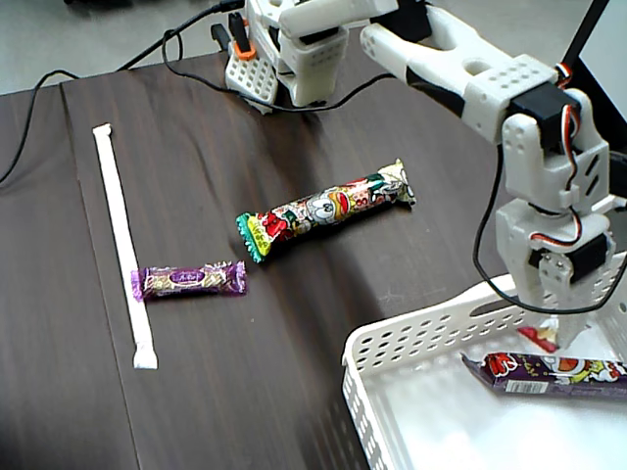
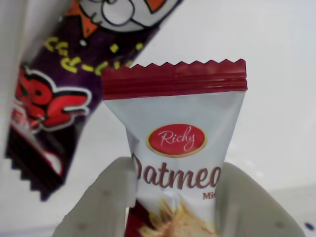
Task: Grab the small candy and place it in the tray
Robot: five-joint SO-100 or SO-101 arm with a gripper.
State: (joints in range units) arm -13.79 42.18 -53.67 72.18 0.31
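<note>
White pincer [image 1: 545,333] gripping the candy [image 1: 538,339] over the tray [image 1: 411,345].

Fixed view: the arm [image 1: 490,83] reaches down inside the tray's rim, and a red scrap of the candy shows at the fingertips, just above the tray floor. A purple stick [image 1: 549,374] lies in the tray right below the pincer. Well to the left on the dark table [image 1: 196,176] lie a cartoon stick [image 1: 325,211], a purple bar [image 1: 188,280] and a white straw [image 1: 122,243].
Wrist view: both fingers [image 2: 106,202] press the candy [image 2: 177,148] from either side; its red crimped end points away. The purple stick [image 2: 54,98] lies left, beyond it.
</note>
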